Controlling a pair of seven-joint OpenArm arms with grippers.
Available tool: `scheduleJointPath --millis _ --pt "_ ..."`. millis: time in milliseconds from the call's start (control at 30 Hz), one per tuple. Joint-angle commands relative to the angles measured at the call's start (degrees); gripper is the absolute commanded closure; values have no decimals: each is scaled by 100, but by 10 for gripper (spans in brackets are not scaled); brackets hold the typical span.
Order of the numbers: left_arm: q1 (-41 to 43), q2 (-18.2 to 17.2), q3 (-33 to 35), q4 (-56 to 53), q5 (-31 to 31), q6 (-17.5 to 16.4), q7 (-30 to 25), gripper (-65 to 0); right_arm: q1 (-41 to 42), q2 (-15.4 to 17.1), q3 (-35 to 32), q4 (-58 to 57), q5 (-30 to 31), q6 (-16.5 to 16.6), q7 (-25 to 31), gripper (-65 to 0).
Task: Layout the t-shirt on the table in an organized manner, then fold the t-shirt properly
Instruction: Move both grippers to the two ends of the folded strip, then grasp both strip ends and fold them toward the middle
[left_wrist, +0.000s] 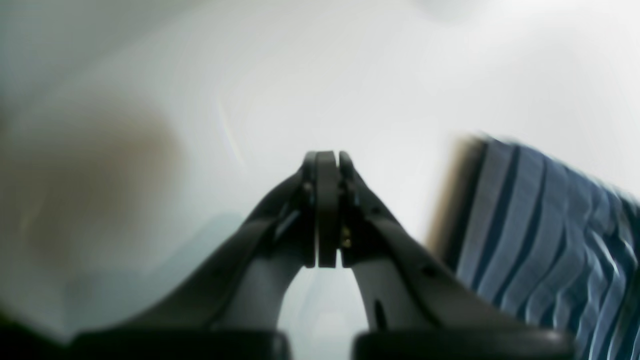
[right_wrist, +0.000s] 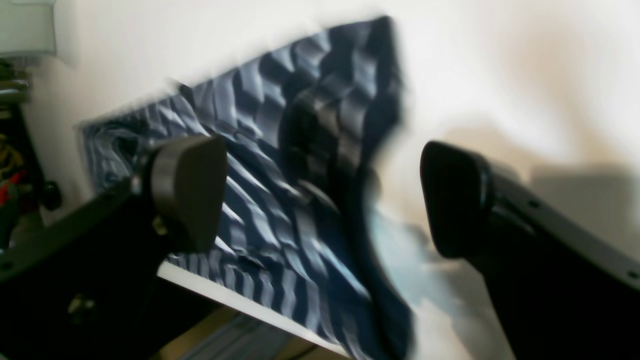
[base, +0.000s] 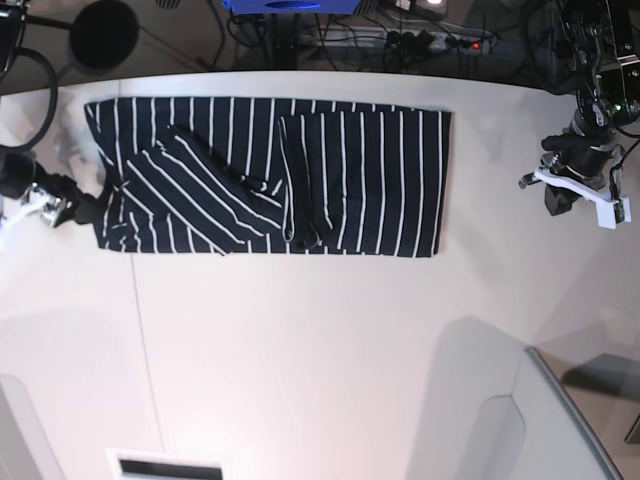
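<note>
The t-shirt (base: 300, 170), dark with thin white stripes, lies flat as a long rectangle along the far side of the table (base: 320, 350), with folded layers on top of it. In the base view my right gripper (base: 92, 208) sits at the shirt's left edge. In the right wrist view it (right_wrist: 320, 200) stands open over the wrinkled t-shirt (right_wrist: 280, 150), holding nothing. My left gripper (base: 550, 192) hovers to the right of the shirt, apart from it. The left wrist view shows it (left_wrist: 327, 160) shut and empty above the bare table (left_wrist: 350, 75), with the t-shirt (left_wrist: 540, 225) to its right.
Cables and a power strip (base: 440, 40) lie beyond the table's curved far edge, next to a round black object (base: 105, 32). A grey panel (base: 560, 420) stands at the near right corner. A small white frame (base: 160, 465) sits at the near edge.
</note>
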Motion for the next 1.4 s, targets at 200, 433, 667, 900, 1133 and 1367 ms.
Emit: scheduleJointPath --millis 200,433,667,900,1133,1367 --pt "-325 12 -386 -1104 -25 -1772 -101 0 230 -43 -342 -452 -782 467 161 -575" --pt "-878 47 -456 -2537 10 -2572 -127 0 212 -412 -553 -461 -949 784 -59 -572" --pt "-1256 118 10 -2915 19 -2730 -127 0 107 -474 -799 -452 -940 784 -155 -572" --pt "-1230 417 731 -2854 28 -2704 -470 0 116 -562 -992 -443 -931 784 -120 -570" --pt "-1283 645 731 -3205 28 -2713 -505 0 124 -623 -1001 -461 -949 784 -120 -569" --pt "-1362 636 1338 -3197 28 -2686 -514 0 221 -746 -1010 -470 -957 784 -120 -408"
